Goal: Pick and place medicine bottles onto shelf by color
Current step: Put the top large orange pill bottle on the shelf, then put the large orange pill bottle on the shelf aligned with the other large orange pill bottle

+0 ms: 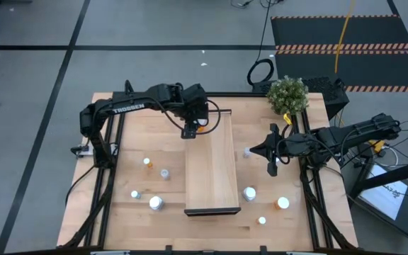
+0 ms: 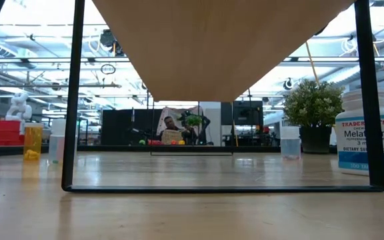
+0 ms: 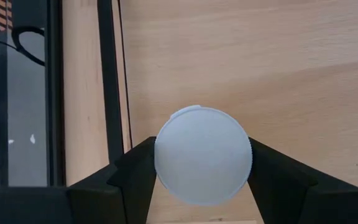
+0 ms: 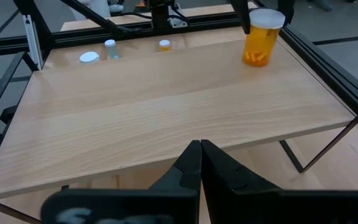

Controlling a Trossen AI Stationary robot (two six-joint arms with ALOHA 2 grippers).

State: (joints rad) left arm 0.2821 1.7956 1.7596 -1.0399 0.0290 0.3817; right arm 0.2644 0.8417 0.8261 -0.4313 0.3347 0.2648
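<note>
Taking the shelf [image 1: 212, 166] as the marker and going from left to right: on the table top [image 1: 126, 219] left of the shelf stand four loose bottles, an orange one [image 1: 147, 162], a pale one [image 1: 165, 173], a small one [image 1: 135, 194] and a white-capped one [image 1: 156, 203] nearest the shelf's near end. Over the shelf's far left corner the left gripper [image 1: 194, 128] has its fingers [image 3: 135, 180] clamped on the white cap [image 3: 202, 155] of an orange bottle [image 4: 258, 37], which stands upright at that corner in the right wrist view. Right of the shelf a white bottle [image 1: 249, 193] sits just beside its near end, with a tiny cap [image 1: 262, 220] and a white-lidded orange bottle [image 1: 282, 203] farther out. The right gripper [image 1: 273, 168] hangs just off the shelf's right edge, fingers pressed together on nothing. Beyond it, a small potted plant [image 1: 287, 94] stands at the table's far right corner
</note>
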